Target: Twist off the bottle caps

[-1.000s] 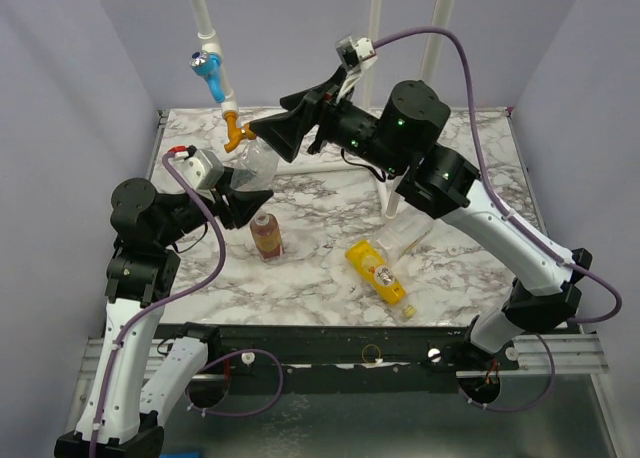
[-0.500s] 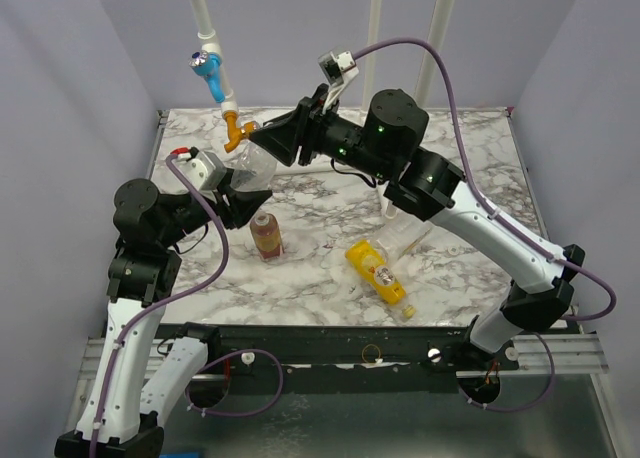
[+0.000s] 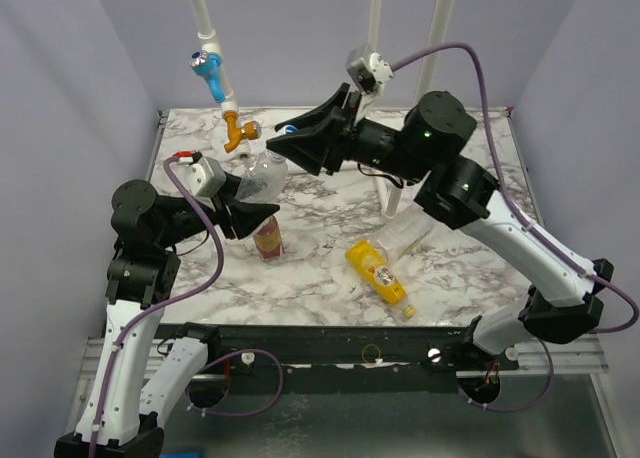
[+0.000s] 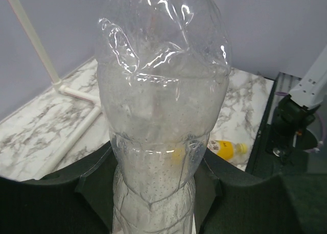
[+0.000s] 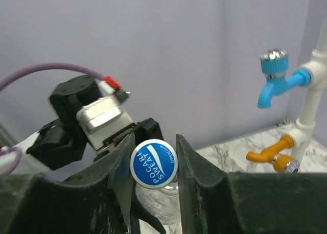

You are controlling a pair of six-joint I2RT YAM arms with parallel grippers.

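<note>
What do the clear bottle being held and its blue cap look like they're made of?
The bottle looks like thin clear plastic with a glossy finish: it is see-through, with bright glints, creases and dents in its wall. The cap is probably hard plastic: a smooth blue top with white printed lettering and a slight sheen.

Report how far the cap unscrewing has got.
Done: the wider clear bottle's cap is off. In hand: the left gripper clamps the wider clear bottle while the right gripper is shut on its blue-and-white cap. Left: the yellow bottle, its yellow cap on, plus the brown bottle and the slim clear bottle.
</note>
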